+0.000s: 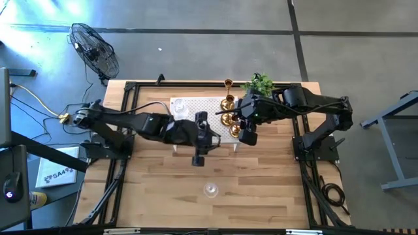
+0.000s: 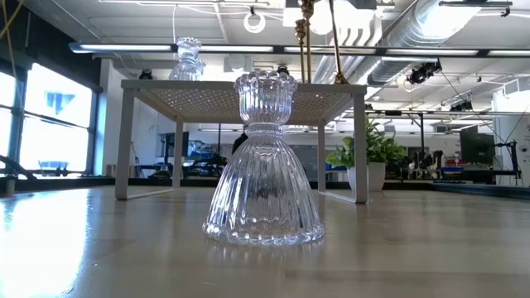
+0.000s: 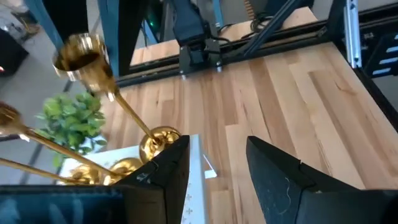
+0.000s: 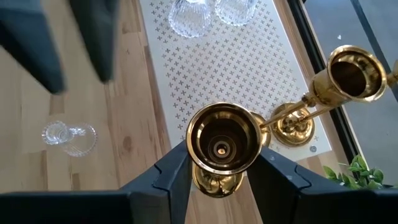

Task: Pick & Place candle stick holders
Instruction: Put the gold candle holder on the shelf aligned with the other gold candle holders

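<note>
A gold candle stick holder (image 4: pixel 222 146) stands upright in my right gripper (image 4: pixel 222 167), which is shut on it at the white perforated platform's (image 1: pixel 202 108) right near corner. More gold holders (image 4: pixel 351 71) and clear glass holders (image 4: pixel 189 15) stand on the platform. One glass holder (image 1: pixel 210 190) rests on its wide base on the bare table near the front. My left gripper (image 3: pixel 217 180) hangs open and empty in front of the platform (image 1: pixel 198 158), between it and that glass holder. My right gripper has the gold holder between its two fingers (image 4: pixel 177 174), just under the cup (image 4: pixel 199 171). The cup itself hides the place of contact. The fingers slant down from the table's right. The holder is upright; whether its base (image 4: pixel 217 185) rests on anything I cannot tell.
A small green plant (image 1: pixel 259 83) stands at the far right beside the platform. The platform is raised on thin legs (image 2: pixel 360 141). Bare wood lies in front of it around the glass holder. The black frame rails (image 1: pixel 124 130) run along both sides.
</note>
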Controlling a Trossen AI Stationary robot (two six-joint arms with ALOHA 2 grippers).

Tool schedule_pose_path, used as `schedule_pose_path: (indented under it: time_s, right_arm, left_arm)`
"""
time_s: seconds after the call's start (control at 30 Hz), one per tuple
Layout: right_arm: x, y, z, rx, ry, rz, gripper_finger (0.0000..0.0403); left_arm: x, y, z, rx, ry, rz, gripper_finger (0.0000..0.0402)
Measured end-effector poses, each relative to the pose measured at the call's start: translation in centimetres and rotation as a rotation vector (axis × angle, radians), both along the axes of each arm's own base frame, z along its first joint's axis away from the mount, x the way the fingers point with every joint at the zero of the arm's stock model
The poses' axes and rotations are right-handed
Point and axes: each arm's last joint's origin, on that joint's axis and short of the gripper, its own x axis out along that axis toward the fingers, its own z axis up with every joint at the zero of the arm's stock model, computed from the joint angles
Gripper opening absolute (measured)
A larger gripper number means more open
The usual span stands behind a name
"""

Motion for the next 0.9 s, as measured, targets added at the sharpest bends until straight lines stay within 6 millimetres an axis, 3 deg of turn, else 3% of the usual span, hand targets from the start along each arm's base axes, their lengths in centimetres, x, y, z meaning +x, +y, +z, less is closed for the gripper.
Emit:
schedule_pose_path:
  time_s: [0.13,0.3,0.47,0.73,0.9]
  right_arm:
    - [-0.1,0.0,0.0,-0.001,0.007,0.0,0.0138]
    - [0.0,0.0,0.0,0.0,0.004,0.0,0.0138]
    - [0.0,0.0,0.0,0.004,0.002,-0.006,0.0138]
    - [0.0,0.0,0.0,0.006,0.001,-0.008,0.0138]
    - [0.0,0.0,0.0,0.014,-0.001,-0.02,0.0138]
  left_arm:
    - [0.5,1.9,-2.0,-0.049,-0.069,-0.016,0.0154]
    - [1.0,3.7,-3.3,-0.096,-0.229,-0.095,0.0154]
    - [1.3,5.2,-4.3,-0.144,-0.255,-0.159,0.0154]
    - [1.4,5.4,-7.2,-0.14,-0.297,-0.307,0.0154]
    - [1.3,5.5,-8.4,-0.11,-0.265,-0.251,0.0154]
